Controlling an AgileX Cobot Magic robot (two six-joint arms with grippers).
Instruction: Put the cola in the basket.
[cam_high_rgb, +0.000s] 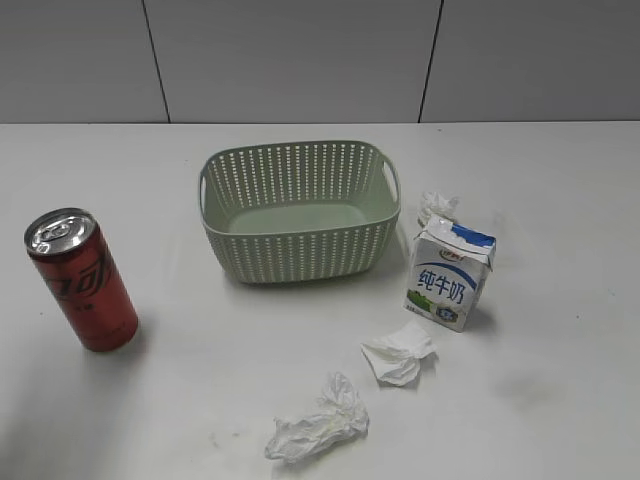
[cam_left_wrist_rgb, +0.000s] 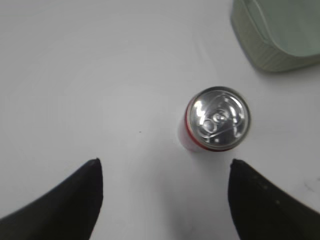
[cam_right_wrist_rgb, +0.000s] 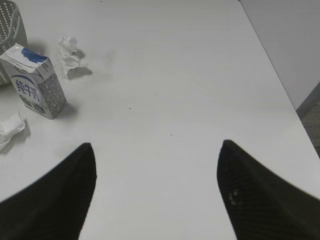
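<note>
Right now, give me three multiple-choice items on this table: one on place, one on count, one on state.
1. Where is the cola relative to the basket?
A. inside it
B. on the table to its left
C. behind it

2. How many crumpled tissues lie on the table?
A. three
B. one
C. five

3. How is the left gripper?
A. shut on the can
B. open above the can
C. holding the milk carton

B, the can stands apart; A, three white wads show; B, its fingers are spread, touching nothing.
</note>
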